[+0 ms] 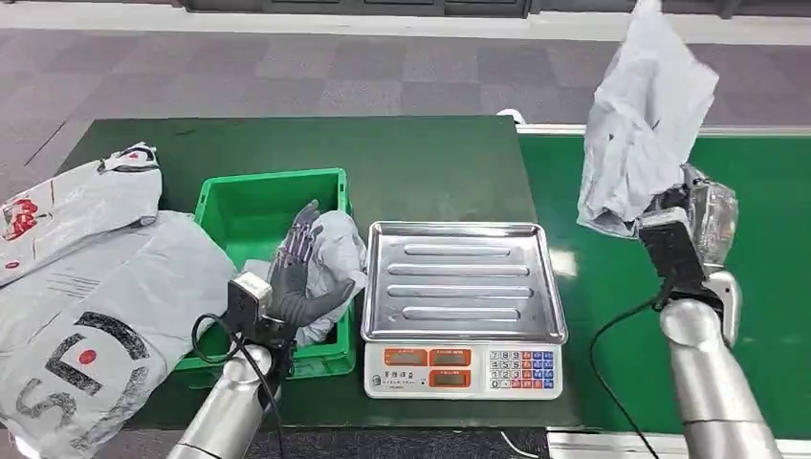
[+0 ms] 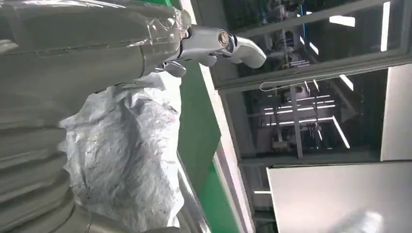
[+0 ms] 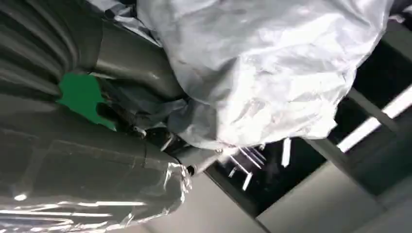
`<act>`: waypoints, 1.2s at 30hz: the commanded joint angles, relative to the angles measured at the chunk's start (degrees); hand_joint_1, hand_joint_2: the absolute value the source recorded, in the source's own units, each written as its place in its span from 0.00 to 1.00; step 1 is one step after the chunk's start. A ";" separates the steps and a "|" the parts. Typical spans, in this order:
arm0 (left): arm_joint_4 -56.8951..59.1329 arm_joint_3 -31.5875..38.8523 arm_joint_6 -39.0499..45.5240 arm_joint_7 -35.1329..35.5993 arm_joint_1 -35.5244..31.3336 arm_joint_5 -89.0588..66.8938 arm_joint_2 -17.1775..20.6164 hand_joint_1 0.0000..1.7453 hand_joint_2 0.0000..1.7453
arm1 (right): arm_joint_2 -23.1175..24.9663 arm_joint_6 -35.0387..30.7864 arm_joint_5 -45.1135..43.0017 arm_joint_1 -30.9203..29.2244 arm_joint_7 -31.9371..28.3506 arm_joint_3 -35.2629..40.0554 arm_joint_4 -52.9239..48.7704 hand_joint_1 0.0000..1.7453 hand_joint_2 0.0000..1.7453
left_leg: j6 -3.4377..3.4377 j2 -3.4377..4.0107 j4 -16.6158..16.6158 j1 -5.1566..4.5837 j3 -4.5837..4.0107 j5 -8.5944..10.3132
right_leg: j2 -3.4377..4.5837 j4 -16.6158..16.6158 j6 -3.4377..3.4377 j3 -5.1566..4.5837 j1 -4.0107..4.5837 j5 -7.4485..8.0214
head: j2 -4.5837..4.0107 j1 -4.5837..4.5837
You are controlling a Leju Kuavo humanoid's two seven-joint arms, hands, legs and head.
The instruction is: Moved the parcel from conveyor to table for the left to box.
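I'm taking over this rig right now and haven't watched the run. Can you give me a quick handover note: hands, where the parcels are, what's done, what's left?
Right hand: holds a grey parcel raised above the green conveyor, not yet set down.
Left hand: on a second grey parcel at the green box; whether it grips it I cannot tell.
Scale: its steel tray is bare, between the box and the conveyor.
More grey bags lie on the table left of the box.
Done: the parcel is lifted off the conveyor.
Left: bring it over to the table, release it, then the left hand boxes it.
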 commanded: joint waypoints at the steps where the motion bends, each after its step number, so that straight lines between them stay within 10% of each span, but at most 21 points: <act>1: 2.35 1.31 -0.43 0.30 -2.70 0.24 -0.07 0.00 1.00 | 4.93 15.63 -1.11 3.19 4.58 12.84 -17.31 1.00 1.00 | -0.18 0.47 -0.05 0.09 0.13 -0.13 | 0.53 -0.06 -0.10 0.01 0.09 0.06 | 0.00 -0.02; 8: 3.35 0.35 -1.60 0.30 -3.16 0.04 -0.33 0.00 1.00 | 7.00 28.36 3.43 0.49 17.18 25.94 6.69 1.00 1.00 | -0.19 0.58 -0.04 0.09 0.15 -0.09 | 0.58 -0.09 -0.11 -0.01 0.09 0.11 | 0.00 -0.02; 25: 5.98 -0.18 -0.38 0.30 -4.84 0.22 -1.47 0.00 1.00 | 4.19 36.02 2.15 -2.98 17.03 35.62 20.55 1.00 1.00 | -0.24 0.52 -0.13 0.19 0.27 -0.09 | 0.58 -0.26 -0.12 0.14 0.19 0.15 | 0.00 -0.02; 26: 5.23 -0.10 -0.11 0.30 -4.21 0.25 -1.49 0.00 1.00 | 3.75 36.58 -0.37 -2.54 13.52 35.64 18.66 0.36 1.00 | -0.21 0.45 -0.07 0.13 0.19 -0.10 | 0.50 -0.14 -0.11 0.05 0.13 0.10 | 0.00 -0.02; 27: 4.26 -0.17 -0.13 0.30 -3.33 0.30 -1.42 0.00 1.00 | 2.33 35.38 -1.68 -1.61 8.10 35.93 14.25 0.00 1.00 | -0.24 0.48 -0.10 0.16 0.22 -0.09 | 0.54 -0.20 -0.12 0.08 0.16 0.13 | 0.00 -0.02; 36: 2.60 0.88 -0.83 0.30 -1.86 1.28 -0.56 0.00 1.00 | 1.87 29.95 -12.51 1.53 -0.67 25.49 -3.94 0.00 1.00 | -0.21 0.69 0.02 0.05 0.15 -0.13 | 0.71 0.00 -0.11 -0.13 0.05 0.07 | 0.00 -0.02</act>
